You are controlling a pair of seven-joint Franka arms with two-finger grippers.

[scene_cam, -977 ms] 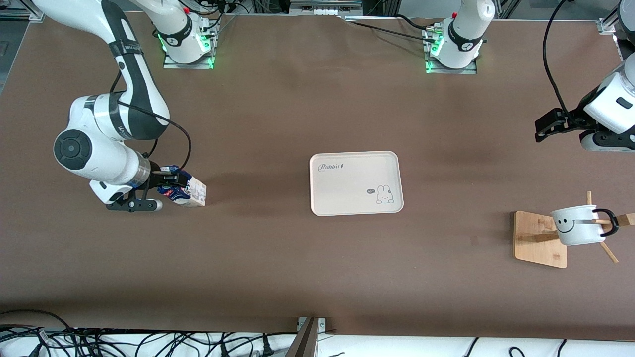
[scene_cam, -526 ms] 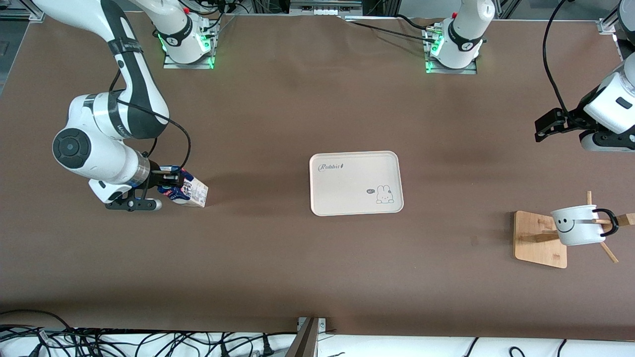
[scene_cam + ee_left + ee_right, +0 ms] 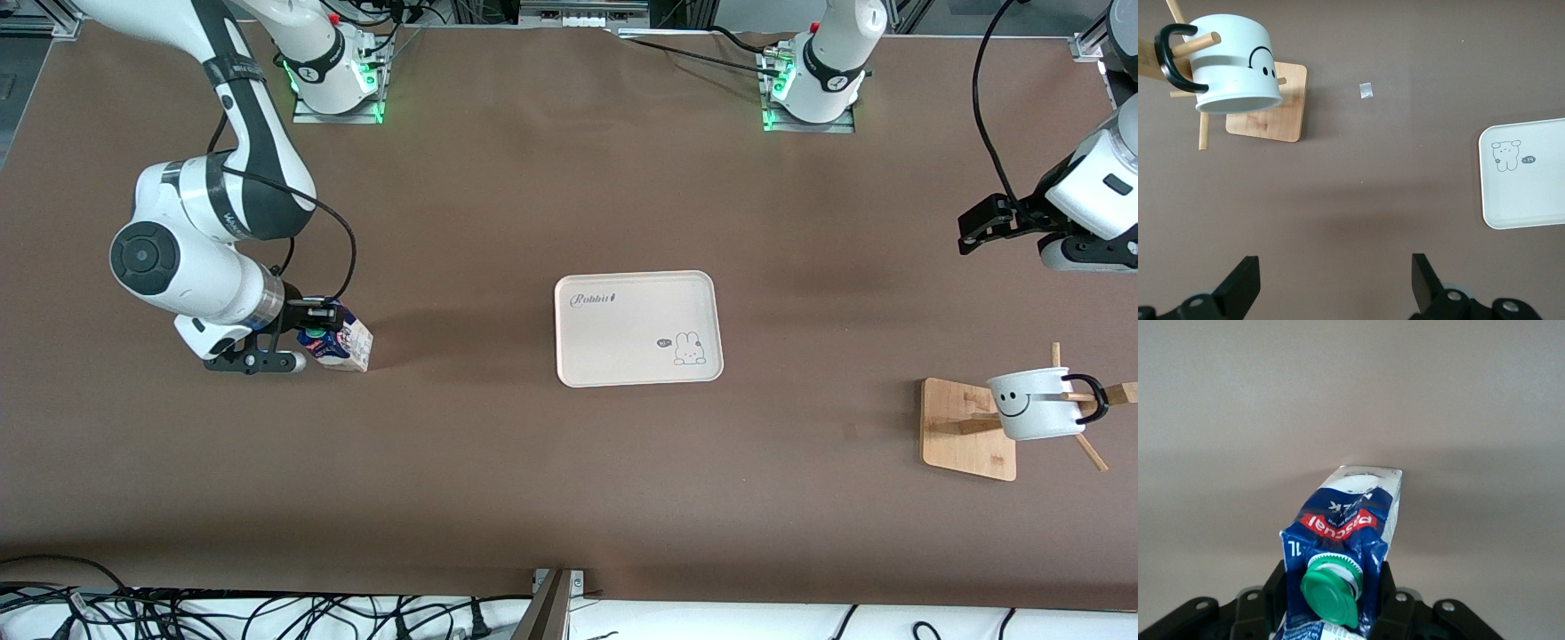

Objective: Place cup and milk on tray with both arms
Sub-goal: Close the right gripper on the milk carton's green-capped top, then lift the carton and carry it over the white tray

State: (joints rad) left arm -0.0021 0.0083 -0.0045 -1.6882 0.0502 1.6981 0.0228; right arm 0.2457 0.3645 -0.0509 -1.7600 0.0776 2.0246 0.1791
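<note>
The milk (image 3: pixel 342 342), a blue and white carton with a green cap, is at the right arm's end of the table. My right gripper (image 3: pixel 313 327) is shut on its top; the right wrist view shows the black fingers (image 3: pixel 1388 590) pressed to both sides of the carton (image 3: pixel 1345 527) by the green cap (image 3: pixel 1331 592). The cream tray (image 3: pixel 637 328) lies at mid-table and is empty. The white smiley cup (image 3: pixel 1034 404) hangs on a wooden stand (image 3: pixel 967 428) at the left arm's end. My left gripper (image 3: pixel 978 227) is open in the air above the table, with the cup (image 3: pixel 1235 67) ahead in its wrist view.
The stand's pegs (image 3: pixel 1089 449) stick out around the cup. A small scrap (image 3: pixel 1366 91) lies on the brown table between the stand and the tray (image 3: pixel 1525 175). Cables (image 3: pixel 178 613) run along the table's near edge.
My right arm has shifted slightly toward the tray with the milk in its grip, and the carton now stands more upright. The left arm has not moved.
</note>
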